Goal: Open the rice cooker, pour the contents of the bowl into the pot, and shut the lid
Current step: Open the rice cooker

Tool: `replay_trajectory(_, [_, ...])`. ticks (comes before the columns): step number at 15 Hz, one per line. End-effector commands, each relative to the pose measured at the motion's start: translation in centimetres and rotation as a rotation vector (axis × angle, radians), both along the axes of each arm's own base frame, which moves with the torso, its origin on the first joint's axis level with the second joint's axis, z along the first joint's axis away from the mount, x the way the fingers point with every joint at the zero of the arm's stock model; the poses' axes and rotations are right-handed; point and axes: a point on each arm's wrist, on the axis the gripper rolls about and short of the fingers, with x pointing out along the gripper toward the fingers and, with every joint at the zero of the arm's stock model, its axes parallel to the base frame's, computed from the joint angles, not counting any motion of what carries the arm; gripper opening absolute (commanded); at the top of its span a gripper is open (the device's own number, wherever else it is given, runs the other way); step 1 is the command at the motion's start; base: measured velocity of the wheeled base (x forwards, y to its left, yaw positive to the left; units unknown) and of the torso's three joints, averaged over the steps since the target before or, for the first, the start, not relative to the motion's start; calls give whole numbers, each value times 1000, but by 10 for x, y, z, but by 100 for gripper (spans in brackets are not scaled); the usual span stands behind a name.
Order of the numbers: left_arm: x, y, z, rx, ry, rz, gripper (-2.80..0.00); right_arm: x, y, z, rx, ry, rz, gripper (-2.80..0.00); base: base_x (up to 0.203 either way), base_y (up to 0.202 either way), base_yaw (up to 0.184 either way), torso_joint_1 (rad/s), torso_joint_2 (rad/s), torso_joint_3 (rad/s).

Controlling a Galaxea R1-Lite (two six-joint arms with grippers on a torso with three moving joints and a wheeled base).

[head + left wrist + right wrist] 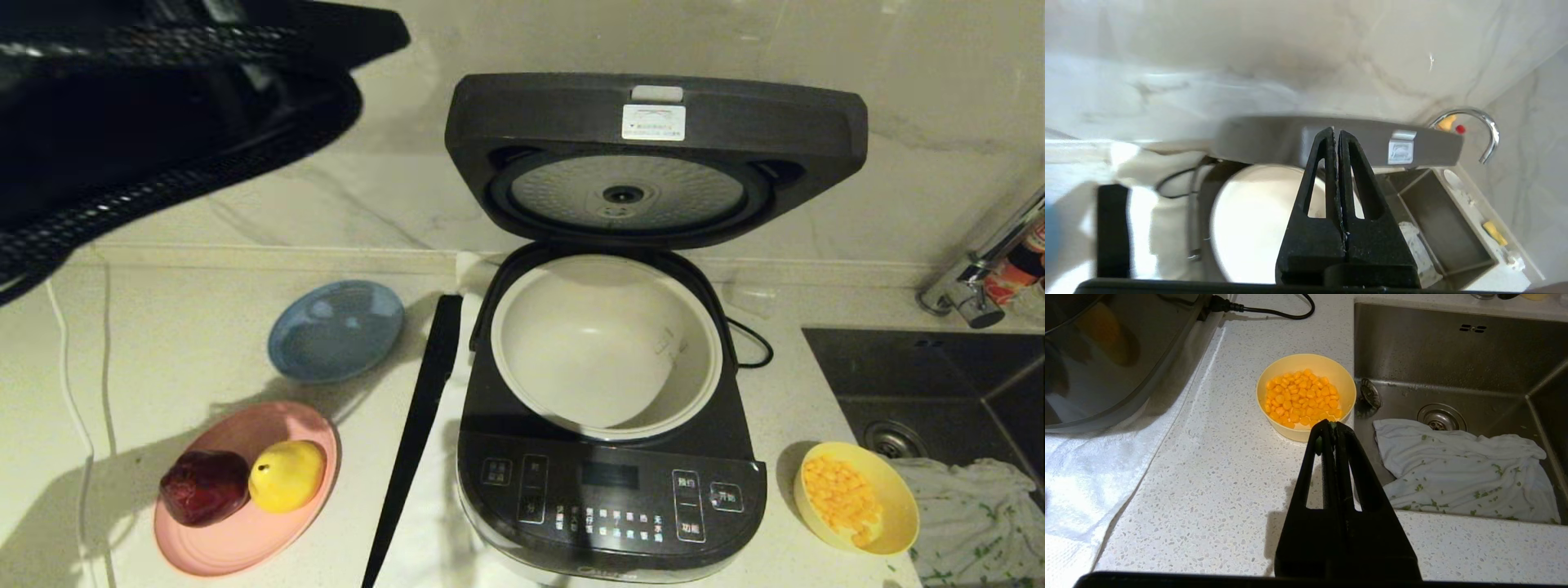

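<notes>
I read the left end effector [1336, 132] as fingers pressed together, holding nothing, raised above the pot [606, 343]; the lid [653, 155] stands upright beyond it. The right end effector [1331, 425] is likewise closed and empty, hovering over the speckled worktop [1216, 490]; the bowl [1305, 373] with its contents [1301, 398] sits just ahead of it, the sink [1453, 355] beside. The rice cooker [608, 490] is open. In the head view only the left arm's dark bulk shows, cut off.
</notes>
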Motion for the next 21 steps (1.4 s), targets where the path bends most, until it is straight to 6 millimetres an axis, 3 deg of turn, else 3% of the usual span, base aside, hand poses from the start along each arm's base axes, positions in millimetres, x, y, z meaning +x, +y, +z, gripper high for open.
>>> replay_trajectory(1, [-28,35,14,-7,-36,-7,-280,0,0,0,-1,2,-1,-280,0,0,0,0,0,0])
replay_trajectory(4, [-39,42,-23,188,80,-162,-280,0,0,0,-1,0,1,-280,0,0,0,0,0,0])
replay_trajectory(6, [-34,34,-49,264,152,-222,-280,0,0,0,-1,0,1,-280,0,0,0,0,0,0])
replay_trajectory(9, [-19,3,-74,318,214,-300,-280,0,0,0,-1,0,1,-280,0,0,0,0,0,0])
replay_trajectory(12, [8,-38,-94,318,210,-304,-280,0,0,0,-1,0,0,-280,0,0,0,0,0,0])
replay_trajectory(17, [45,-90,-105,236,96,-154,-280,0,0,0,-1,0,1,-280,0,0,0,0,0,0])
replay_trajectory(21, [65,-115,-99,199,-26,-43,-280,0,0,0,-1,0,1,-280,0,0,0,0,0,0])
